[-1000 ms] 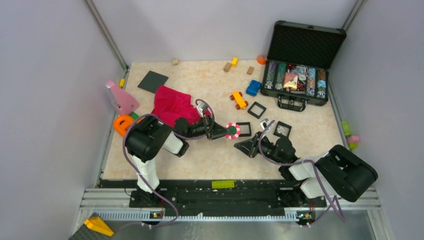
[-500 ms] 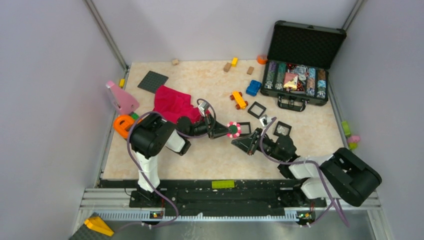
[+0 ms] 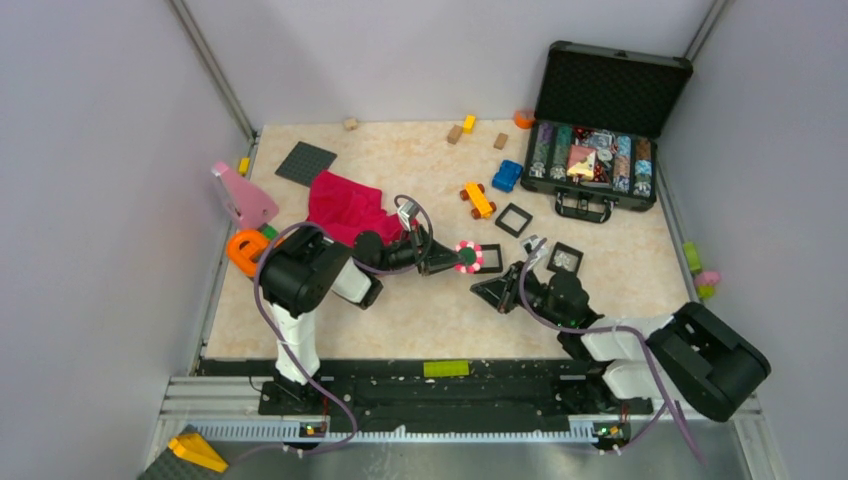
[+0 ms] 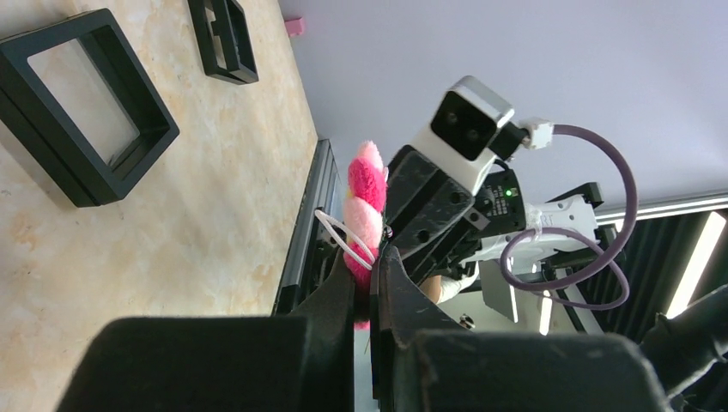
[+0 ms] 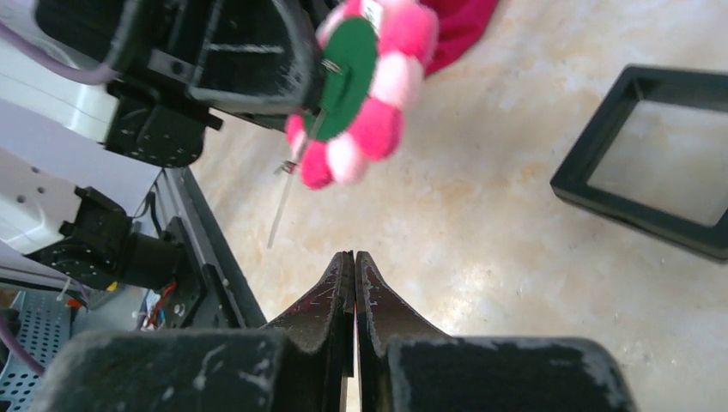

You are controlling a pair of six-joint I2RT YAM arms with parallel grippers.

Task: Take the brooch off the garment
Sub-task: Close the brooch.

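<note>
- Crimson garment (image 3: 345, 210) lies crumpled on the desk (image 3: 420, 320), behind the left arm.
- Next along, the left claw (image 3: 452, 262) is clenched on the brooch (image 3: 467, 258), which it holds above the desk, well clear of the cloth (green back and loose pin (image 5: 283, 206) face the other arm).
- Rightmost, the right claw (image 3: 477, 290) is pinched tight on nothing, just beside the brooch and not touching it.

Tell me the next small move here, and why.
Probably bring the right gripper to the pin side of the pink-and-white flower-shaped brooch and open its jaws there: the brooch is pinched clear of the crumpled magenta garment, and the right gripper is shut and empty.
</note>
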